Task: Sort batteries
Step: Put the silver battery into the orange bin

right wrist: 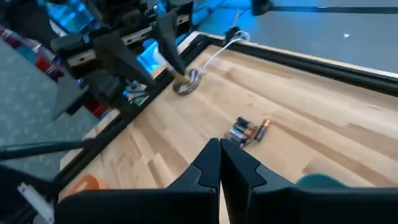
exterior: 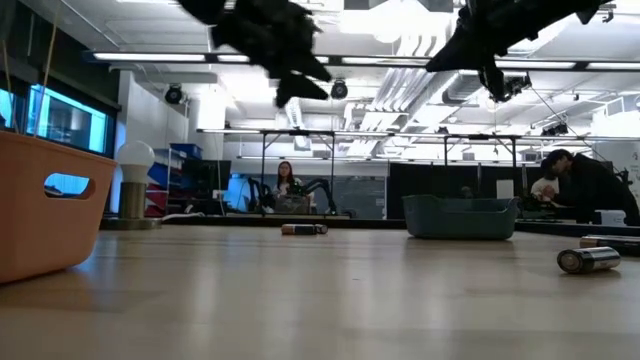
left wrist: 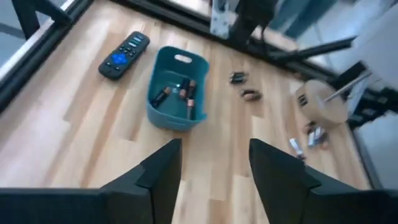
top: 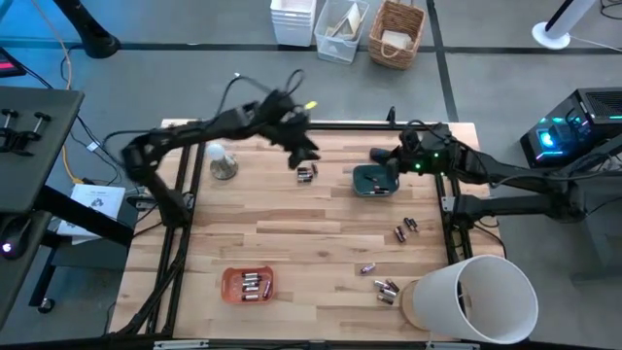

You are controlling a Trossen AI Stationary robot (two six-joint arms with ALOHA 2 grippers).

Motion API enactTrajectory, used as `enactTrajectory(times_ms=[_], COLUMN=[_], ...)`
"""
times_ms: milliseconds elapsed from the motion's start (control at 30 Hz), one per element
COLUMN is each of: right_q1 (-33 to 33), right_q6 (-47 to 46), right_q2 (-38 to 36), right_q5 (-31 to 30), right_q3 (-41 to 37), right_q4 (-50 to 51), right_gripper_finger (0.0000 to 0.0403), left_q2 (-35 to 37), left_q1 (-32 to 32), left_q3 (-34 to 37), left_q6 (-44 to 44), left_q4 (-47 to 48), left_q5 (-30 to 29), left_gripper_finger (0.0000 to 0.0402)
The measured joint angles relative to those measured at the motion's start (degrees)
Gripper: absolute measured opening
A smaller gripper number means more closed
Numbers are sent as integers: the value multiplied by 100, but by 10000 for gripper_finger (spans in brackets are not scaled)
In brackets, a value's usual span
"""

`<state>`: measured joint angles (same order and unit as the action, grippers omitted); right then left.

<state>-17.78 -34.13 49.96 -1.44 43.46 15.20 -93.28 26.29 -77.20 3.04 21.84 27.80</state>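
A small clump of batteries [top: 307, 173] [right wrist: 249, 130] lies on the wooden table near its far edge. My left gripper [top: 303, 151] [left wrist: 214, 146] hangs open and empty in the air just above and beyond them. More batteries lie in a teal bin [top: 374, 183] [left wrist: 177, 93] to their right and in an orange tray [top: 248, 284] near the front edge. Loose batteries [top: 405, 229] [top: 387, 290] are scattered at the right. My right gripper [top: 387, 160] [right wrist: 221, 149] is shut on nothing, raised above the teal bin.
A dark remote [left wrist: 124, 56] lies beside the teal bin. A bulb-shaped lamp [top: 220, 160] stands at the far left, and a large white cup [top: 476, 301] lies on its side at the front right corner. Bare wood stretches across the table's middle.
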Motion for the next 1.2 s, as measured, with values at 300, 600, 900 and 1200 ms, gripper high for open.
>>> enactTrajectory(times_ms=[300,600,900,1200], right_q1=[214,203,214,203], right_q6=[-42,-160,-22,417], right_q2=[443,495,487,425], right_q5=[20,18,-200,-633], right_q3=[0,0,0,0], right_q4=[-9,-675,-783,-1661], right_gripper_finger=[0,0,0,0], left_q2=[598,-1706,-2614,-3252], left_q1=[-1088,-1773,-3253,-4172], left_q3=[1435,-277,-860,-857], left_q6=[-609,-1124,-90,1593], left_q4=[-864,-868,-1730,-3078], left_q5=[-893,-927,-1715,-3793], left_gripper_finger=[157,157,157,157])
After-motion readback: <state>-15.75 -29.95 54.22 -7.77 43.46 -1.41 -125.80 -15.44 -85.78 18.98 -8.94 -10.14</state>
